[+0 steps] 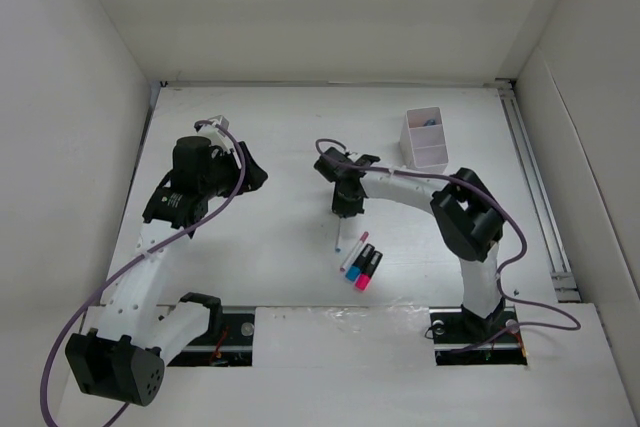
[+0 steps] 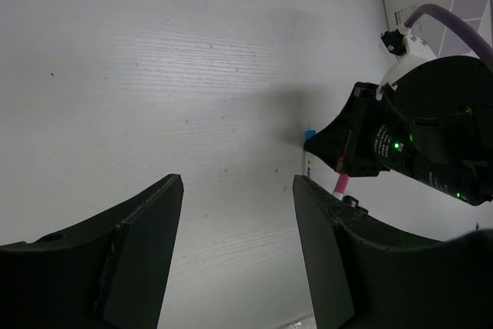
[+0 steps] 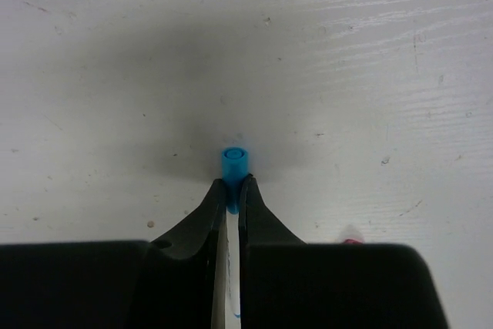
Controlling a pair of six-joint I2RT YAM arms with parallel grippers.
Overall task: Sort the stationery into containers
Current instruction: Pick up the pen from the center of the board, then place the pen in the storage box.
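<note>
Light: bright, even, diffuse, from overhead; white table [image 1: 290, 147] and walls near washed out.
Shadows: soft grey patch on the table around the right gripper [image 3: 233, 184]; fainter one in the left wrist view.
Focus: pen [image 3: 234, 163] tip crisp; left gripper [image 2: 237, 182] dark, soft-edged.
Overhead view: sharp throughout.

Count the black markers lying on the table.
2, side by side left of the right arm's base: the blue-ended marker, then the pink-ended marker to its right. The white box may hide more.
</note>
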